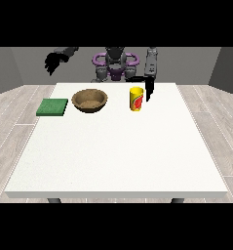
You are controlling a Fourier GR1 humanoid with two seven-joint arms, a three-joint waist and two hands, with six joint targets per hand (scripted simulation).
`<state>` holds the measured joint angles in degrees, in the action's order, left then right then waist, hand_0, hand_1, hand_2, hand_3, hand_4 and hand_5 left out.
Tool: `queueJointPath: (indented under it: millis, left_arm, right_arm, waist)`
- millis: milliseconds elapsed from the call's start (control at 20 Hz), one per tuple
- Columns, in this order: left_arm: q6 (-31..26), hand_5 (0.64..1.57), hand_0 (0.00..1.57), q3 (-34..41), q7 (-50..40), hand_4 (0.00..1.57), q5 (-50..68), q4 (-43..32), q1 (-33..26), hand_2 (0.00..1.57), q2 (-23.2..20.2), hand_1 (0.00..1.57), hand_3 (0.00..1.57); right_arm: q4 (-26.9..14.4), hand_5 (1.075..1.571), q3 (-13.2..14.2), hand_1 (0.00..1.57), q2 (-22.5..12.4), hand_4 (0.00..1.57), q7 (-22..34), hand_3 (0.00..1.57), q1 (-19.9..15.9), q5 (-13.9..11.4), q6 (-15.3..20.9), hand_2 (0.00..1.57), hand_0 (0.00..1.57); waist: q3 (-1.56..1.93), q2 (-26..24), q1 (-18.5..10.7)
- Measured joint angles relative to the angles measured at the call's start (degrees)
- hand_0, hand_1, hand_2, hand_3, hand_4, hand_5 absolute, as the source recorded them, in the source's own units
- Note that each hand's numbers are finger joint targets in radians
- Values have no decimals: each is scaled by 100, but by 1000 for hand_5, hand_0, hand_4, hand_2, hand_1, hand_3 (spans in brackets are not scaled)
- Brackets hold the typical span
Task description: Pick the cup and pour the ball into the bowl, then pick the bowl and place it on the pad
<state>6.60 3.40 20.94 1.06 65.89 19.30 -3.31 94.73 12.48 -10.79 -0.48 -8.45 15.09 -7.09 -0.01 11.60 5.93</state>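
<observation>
Hand at the view's left point(53, 61): raised well above the table point(113, 156), off its far left corner, fingers drooping downward, holding nothing. Green pad point(52, 107) flat near the table's left edge. Brown bowl point(90, 100) just right of it, apart. Yellow cup point(136, 99) upright, right of the bowl. Hand at the view's right point(149, 88): arm hanging down, fingers pointing straight down just beside the cup's right rim; contact can't be told.

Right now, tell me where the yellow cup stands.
In the front view, the yellow cup stands upright on the white table, right of the brown bowl, beside the robot hand at the view's right.
</observation>
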Motion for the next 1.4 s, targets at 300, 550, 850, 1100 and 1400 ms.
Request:
queueJointPath:
  millis: [300,550,850,1100,1400]
  left_arm:
    - [-52,1445,0,289,784,253,63,-1212,346,0,21,0,0]
    - [77,1538,919,573,1206,1243,118,-1945,677,1316,-46,919,1379]
    - [851,1457,1283,681,1875,1366,-249,-2488,887,1571,-134,1283,1571]
    - [1309,1436,1276,587,1660,1391,-509,-2778,1074,1571,-132,1276,1571]
    - [2094,1502,1313,-162,577,1399,-1450,-2821,1402,1571,-25,1313,1571]
  right_arm:
    - [-165,1562,44,0,-73,671,-91,0,24,32,-172,0,0]
    - [-230,1569,160,0,-226,662,-147,0,-56,156,-364,0,0]
    - [54,1568,352,0,-548,642,216,164,-334,543,-555,0,0]
    - [-246,1568,640,0,-806,640,322,269,-255,837,-834,0,0]
    - [-950,1564,829,0,-1008,638,471,302,-252,883,-927,0,0]
  waist:
    - [0,-15,124]
    - [0,149,295]
    - [20,398,636]
    - [15,113,617]
    - [15,-620,400]
